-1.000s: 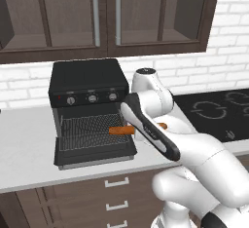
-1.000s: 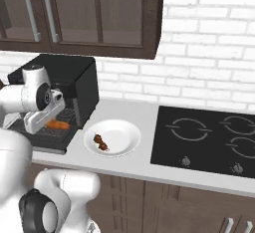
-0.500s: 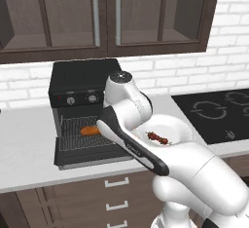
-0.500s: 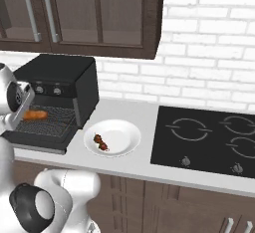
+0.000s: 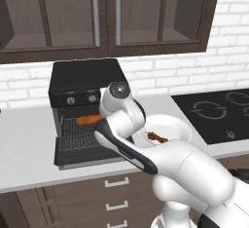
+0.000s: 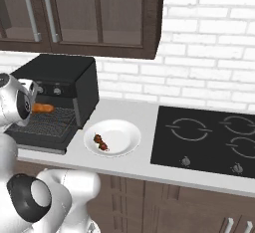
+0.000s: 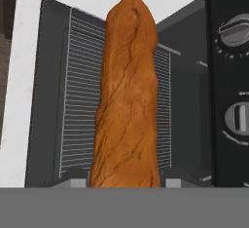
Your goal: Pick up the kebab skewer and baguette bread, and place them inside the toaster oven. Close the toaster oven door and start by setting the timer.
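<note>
Your claw [image 7: 125, 185] is pinching the baguette [image 5: 88, 120], finger tips pressed to either side of its near end in the hand view, where the loaf [image 7: 127, 95] runs up the middle of the frame. You have it held in the oven [image 5: 85, 83] mouth, above the wire rack [image 5: 80, 137]; from the right base view the loaf [image 6: 42, 108] sits level just over the rack, and you cannot tell whether it touches the wires. Door [image 5: 87, 156] hangs dropped open, flat out over the worktop [image 5: 24, 149]. Knobs [image 5: 92, 98] sit in a row on the oven front above the opening; two show at the right edge of the hand view [image 7: 236, 32]. Skewer [image 5: 156, 137] lies on the white plate [image 5: 177, 127], on the worktop between oven and black hob [image 6: 209, 137]; the right base view puts the skewer [image 6: 100, 142] on the plate's [image 6: 124, 137] left part, well apart from the oven. Dark cabinets [image 6: 84, 13] overhead
</note>
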### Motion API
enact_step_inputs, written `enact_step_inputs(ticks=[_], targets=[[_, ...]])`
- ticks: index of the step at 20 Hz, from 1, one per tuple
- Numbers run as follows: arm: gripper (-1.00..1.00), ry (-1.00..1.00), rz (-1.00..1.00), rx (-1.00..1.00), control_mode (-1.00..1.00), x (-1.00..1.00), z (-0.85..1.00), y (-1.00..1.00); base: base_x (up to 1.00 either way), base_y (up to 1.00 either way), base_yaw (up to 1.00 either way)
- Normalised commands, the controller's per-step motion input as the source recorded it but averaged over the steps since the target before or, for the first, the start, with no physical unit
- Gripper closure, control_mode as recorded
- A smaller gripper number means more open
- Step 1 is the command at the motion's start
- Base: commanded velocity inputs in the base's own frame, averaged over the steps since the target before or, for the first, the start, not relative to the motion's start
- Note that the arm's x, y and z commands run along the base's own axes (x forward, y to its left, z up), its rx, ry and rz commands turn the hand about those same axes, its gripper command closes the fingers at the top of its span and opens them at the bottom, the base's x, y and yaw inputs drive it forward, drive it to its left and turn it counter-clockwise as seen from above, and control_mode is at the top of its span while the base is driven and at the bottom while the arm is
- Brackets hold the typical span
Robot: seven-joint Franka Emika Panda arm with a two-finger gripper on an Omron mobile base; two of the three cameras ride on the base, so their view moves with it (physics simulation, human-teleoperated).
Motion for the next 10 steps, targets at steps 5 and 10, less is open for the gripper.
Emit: enact_step_inputs(ticks=[5,10], targets=[[1.00,-0.11,0.00,0.00,-1.00,0.53,-0.30,0.11,0.00,0.00,0.00],[1.00,-0.04,0.00,0.00,-1.00,0.48,-0.08,0.03,0.00,0.00,0.00]])
